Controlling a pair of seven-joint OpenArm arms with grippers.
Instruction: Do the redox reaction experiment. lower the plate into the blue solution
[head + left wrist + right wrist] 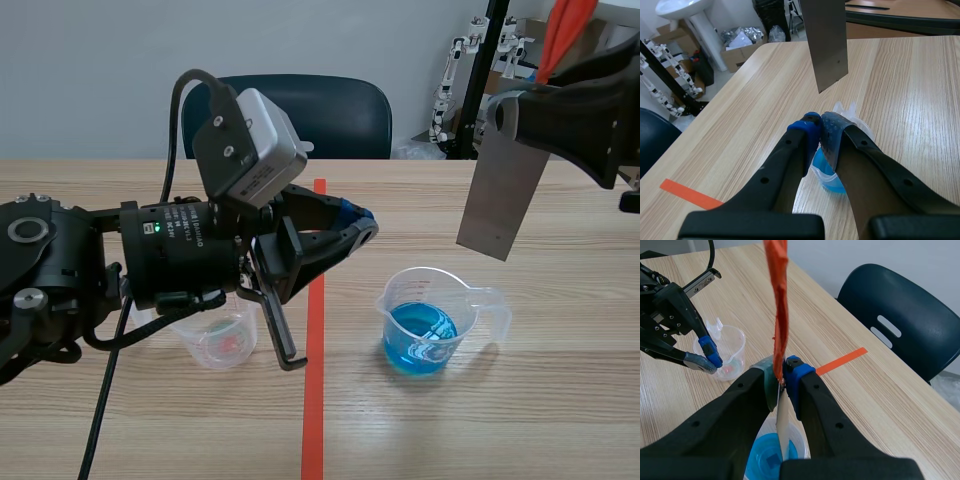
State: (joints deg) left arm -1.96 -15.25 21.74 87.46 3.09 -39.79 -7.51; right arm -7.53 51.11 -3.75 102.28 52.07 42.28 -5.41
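My right gripper (781, 379) pinches the plate (500, 195) above the beaker (436, 271) at right; my left gripper (819, 131) is closed, empty.

The plate (500, 200) hangs from the right end effector (781, 375) over the beaker (428, 320) on the counter (560, 400); left of the tape line (315, 400), a second cup (215, 340) sits beneath the left arm (180, 255), chair (310, 115) behind.

Lighting bright, even and diffuse in all 3 views. Table (560, 400) uniformly lit. Shadows soft and faint beside the beaker (430, 320). Small highlights on its rim. Plate (500, 200) shows a dull, flat grey sheen.
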